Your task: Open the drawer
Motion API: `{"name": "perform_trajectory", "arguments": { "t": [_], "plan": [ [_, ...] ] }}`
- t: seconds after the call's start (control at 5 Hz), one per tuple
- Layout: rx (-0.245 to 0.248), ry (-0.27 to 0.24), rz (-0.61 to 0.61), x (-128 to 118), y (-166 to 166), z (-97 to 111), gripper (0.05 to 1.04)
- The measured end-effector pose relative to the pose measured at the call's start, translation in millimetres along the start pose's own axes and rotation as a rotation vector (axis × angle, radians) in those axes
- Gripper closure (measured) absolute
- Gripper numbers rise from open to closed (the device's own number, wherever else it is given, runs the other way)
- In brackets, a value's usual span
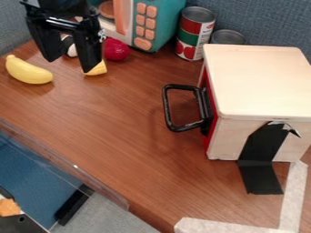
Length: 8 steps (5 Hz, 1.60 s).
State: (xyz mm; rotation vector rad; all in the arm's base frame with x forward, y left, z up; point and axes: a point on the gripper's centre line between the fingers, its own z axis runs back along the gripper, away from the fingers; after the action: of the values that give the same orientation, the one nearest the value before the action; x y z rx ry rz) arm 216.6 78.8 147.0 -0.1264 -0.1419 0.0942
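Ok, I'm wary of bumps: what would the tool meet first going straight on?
The tool points down: likely the brown wooden tabletop first, perhaps the small yellow wedge; depth is unclear.

A brown wood-grained bench (121, 132) is standing before a blue-grey, fabric-textured wall (270, 20).
The wall is running across the back and showing again at the upper left; a clear panel (76, 166) is edging the bench's lower-left side, a blue surface (42, 182) and grey floor (112, 216) are lying beyond it, and soft light is falling on the wood.
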Motion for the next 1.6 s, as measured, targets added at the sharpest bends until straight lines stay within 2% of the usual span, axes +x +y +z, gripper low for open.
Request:
{"name": "perform_trajectory", "arguments": {
  "t": [0.2, 0.4, 0.6, 0.8, 1.0, 1.2, 1.6],
  "plan": [
    [-0.007, 0.012, 0.012, -1, 0, -4, 0.084],
    [-0.028, -0.025, 0.103, -4, -5, -17, 0.084],
    [-0.025, -0.101, 0.208, -2, -7, -26, 0.084],
    [-0.036, -0.145, 0.295, 2, -20, -44, 0.084],
    [-0.042, -0.173, 0.316, 9, -27, -57, 0.084],
    [-0.028, -0.150, 0.335, 18, -40, -76, 0.084],
    [-0.026, -0.163, 0.377, 43, -58, -96, 0.084]
  ]
}}
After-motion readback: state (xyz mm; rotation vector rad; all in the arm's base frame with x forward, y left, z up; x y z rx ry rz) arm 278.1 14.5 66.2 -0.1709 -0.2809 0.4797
